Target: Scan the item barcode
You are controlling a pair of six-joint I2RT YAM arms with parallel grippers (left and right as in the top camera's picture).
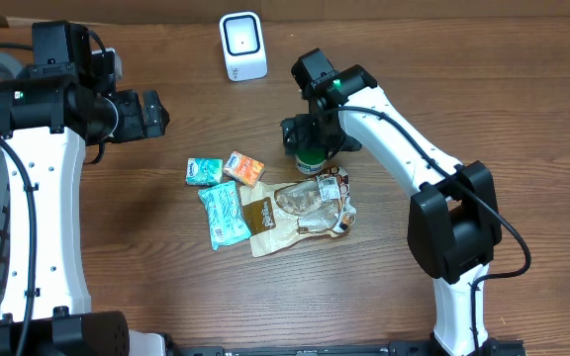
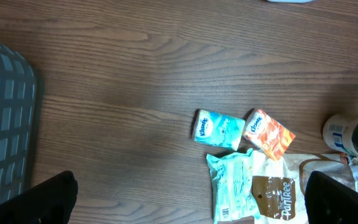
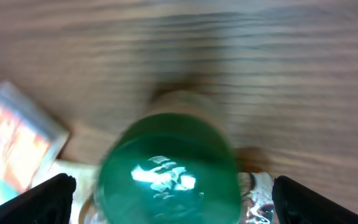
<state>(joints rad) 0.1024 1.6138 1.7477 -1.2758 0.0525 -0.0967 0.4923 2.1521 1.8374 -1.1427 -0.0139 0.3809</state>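
Right wrist view: the green-capped bottle (image 3: 166, 174) sat at lower centre between the right fingers (image 3: 48, 196), which were spread wide and clear of it. Overhead view: the bottle stood on the surface (image 1: 522, 89) at centre frame, just above the snack bag (image 1: 300, 213) and below the scanner (image 1: 242, 44). The left fingers (image 2: 48, 199) were wide apart, holding nothing.

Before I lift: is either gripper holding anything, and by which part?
Nothing is held. The right gripper straddles the green-capped bottle, jaws wide, not touching; the left gripper is open and empty.
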